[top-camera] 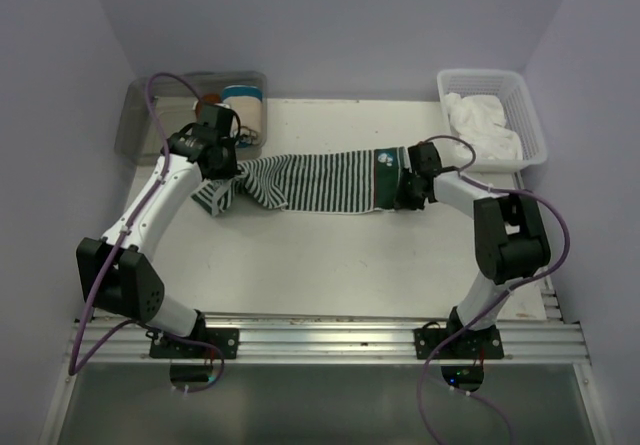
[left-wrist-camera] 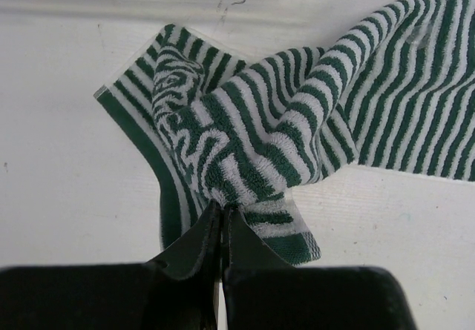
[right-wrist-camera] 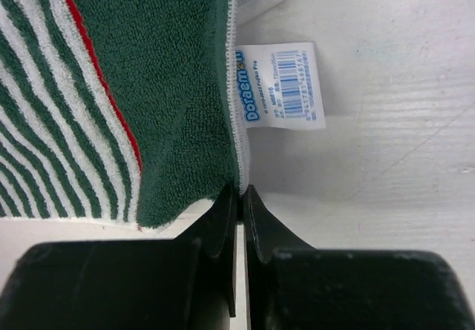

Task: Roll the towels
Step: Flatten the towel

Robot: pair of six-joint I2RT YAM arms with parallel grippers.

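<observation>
From above, we see one long towel lying across the middle of the white table. It has thin green and white stripes. Its right end is flat and has a dark green band. Its left end is all bunched up. The left gripper is at the bunched end and the right gripper is at the green band. A white basket with little holes in its walls sits at the far right corner, with soft white cloths inside. A see-through box sits at the far left corner.

In the left wrist view, the towel looks fluffy, with tiny loops. It is crumpled into wavy folds, so the stripes bend and curl. One flat corner lies on the table. The left gripper has its two black jaws squeezed together on a fold of the towel.

In the right wrist view, the towel shows its fuzzy dark green band, with a thin red line next to the stripes. A small white tag with blue letters and a bar code sticks out from the white edge. The right gripper has its jaws pinched tight on that edge. The table here is white with faint lines like wood.
</observation>
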